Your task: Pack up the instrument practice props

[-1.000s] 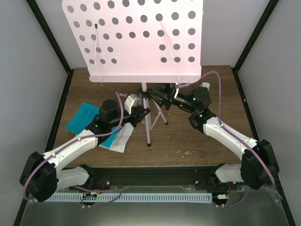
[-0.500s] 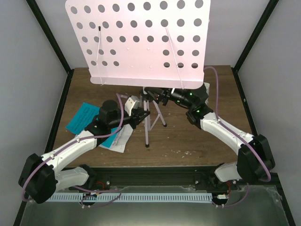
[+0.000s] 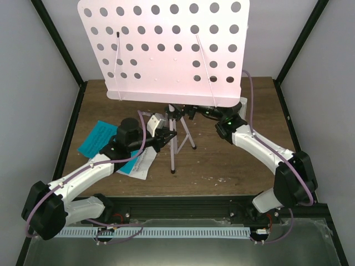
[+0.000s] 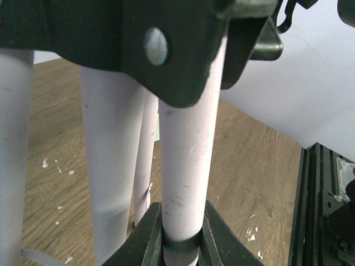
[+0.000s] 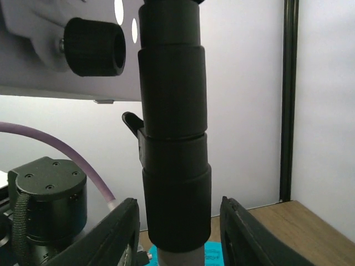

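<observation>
The pale pink music stand [image 3: 166, 50] stands mid-table, its perforated desk tilted toward the camera above thin tripod legs [image 3: 175, 149]. My left gripper [image 3: 166, 136] is shut on one white leg tube [image 4: 183, 166], with both jaws pressed against it [image 4: 182, 209]. My right gripper [image 3: 187, 111] reaches under the desk. Its open fingers [image 5: 177, 202] stand either side of the black collar [image 5: 173, 166] on the stand's pole, with gaps on both sides. The teal booklet [image 3: 100, 137] lies at the left, partly under my left arm. A small white mount [image 3: 157, 120] sits by the left wrist.
Black frame posts and white walls close in the table at the back and sides. A black rail [image 3: 183, 208] runs along the near edge. The stand's big desk hides the back of the table. White sheet pages [image 3: 138, 163] stick out below the left arm.
My right gripper has moved left and further under the desk to straddle the stand's collar, its jaws opening then narrowing. The desk shifted slightly right. The left gripper kept its hold.
</observation>
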Tool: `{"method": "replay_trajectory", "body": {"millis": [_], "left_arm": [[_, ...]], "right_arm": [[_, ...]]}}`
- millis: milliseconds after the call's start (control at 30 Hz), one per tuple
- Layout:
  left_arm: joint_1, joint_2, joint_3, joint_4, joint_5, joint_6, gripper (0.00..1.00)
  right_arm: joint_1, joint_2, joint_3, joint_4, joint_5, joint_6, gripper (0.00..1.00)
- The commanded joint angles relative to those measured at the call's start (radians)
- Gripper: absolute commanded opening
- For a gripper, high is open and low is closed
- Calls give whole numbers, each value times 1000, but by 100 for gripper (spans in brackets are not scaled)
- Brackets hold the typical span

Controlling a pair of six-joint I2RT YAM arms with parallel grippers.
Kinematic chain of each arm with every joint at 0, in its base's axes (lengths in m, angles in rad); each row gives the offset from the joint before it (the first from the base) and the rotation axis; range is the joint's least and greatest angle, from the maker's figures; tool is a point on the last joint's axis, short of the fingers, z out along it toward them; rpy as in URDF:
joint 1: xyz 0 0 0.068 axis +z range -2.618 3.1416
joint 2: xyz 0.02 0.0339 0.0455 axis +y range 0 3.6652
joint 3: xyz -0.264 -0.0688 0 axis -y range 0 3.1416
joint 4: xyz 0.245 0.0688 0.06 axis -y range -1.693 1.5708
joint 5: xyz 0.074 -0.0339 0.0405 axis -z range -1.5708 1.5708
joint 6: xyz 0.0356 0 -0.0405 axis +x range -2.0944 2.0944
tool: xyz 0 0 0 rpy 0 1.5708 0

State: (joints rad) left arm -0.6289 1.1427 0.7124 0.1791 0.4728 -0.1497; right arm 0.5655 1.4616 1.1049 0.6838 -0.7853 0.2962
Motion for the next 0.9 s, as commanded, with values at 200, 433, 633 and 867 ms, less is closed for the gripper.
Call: {"method": "replay_trajectory", "body": {"millis": [200, 433, 633, 867], "left_arm": [[-5, -43, 63, 51, -8, -8, 8], [-4, -76, 15, 87, -118, -28, 61], [-4, -65, 9, 110, -134, -39, 81], [-3, 28, 30, 226, -69, -55, 85]], "right_arm": [[3, -15, 19, 28, -32, -5, 7], [2, -50, -17, 67, -17, -12, 1], [2, -78, -56, 170, -6, 50, 1], [4, -118, -72, 252, 39, 118, 1]]}}
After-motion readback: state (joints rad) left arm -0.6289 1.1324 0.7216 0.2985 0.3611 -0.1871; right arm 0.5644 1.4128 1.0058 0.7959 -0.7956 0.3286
